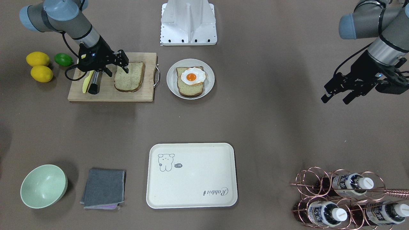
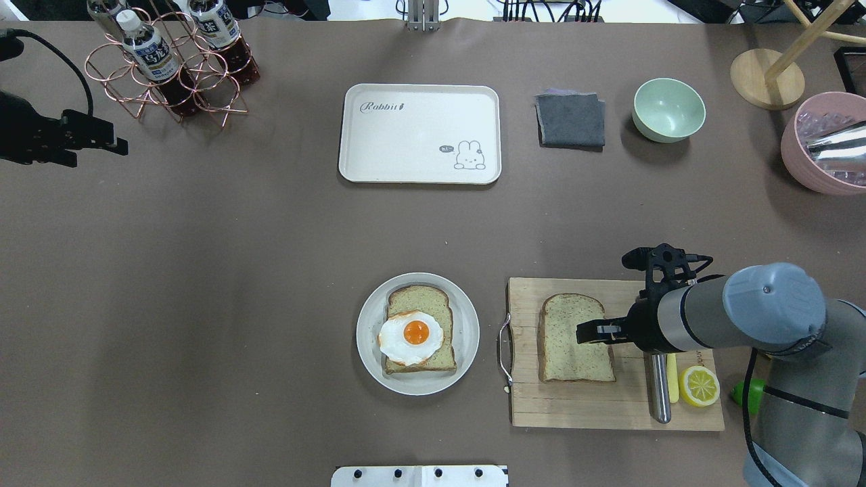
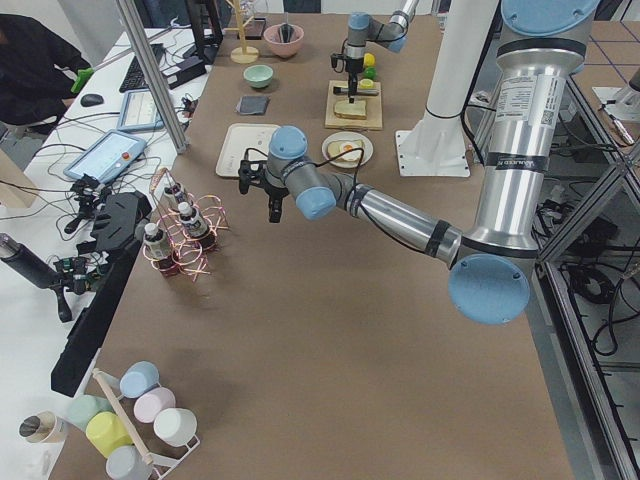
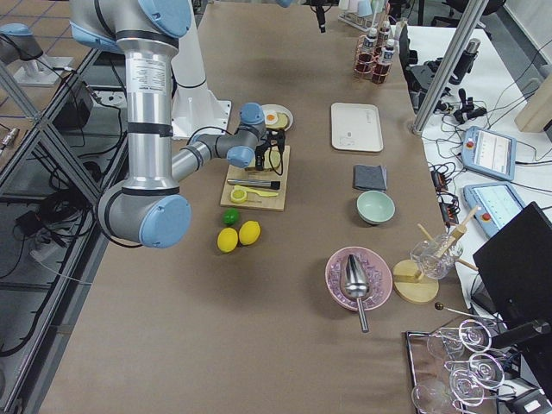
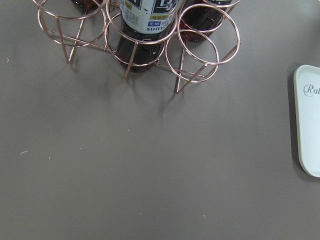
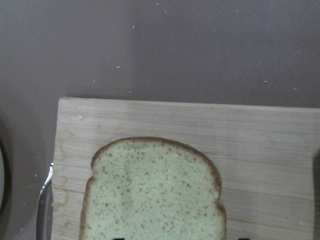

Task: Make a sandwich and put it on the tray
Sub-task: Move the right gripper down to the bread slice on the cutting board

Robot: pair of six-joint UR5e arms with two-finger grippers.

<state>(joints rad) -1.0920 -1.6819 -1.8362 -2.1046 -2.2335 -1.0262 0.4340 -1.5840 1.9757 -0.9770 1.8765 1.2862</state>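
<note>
Hovering over top slice on cutting board, right gripper has jaws spread wide, straddling bread, nothing gripped (likely lining up for pick). Sandwich unfinished: lower slice with fried egg waits on plate just beside board. Tray bare, well apart across table. Left gripper off to side near bottle rack, fingers apart, empty, probably keeping clear. Steel-handled tool and lemon half lie on board under wrist. Cloth and bowl sit beside tray, off likely route.
</note>
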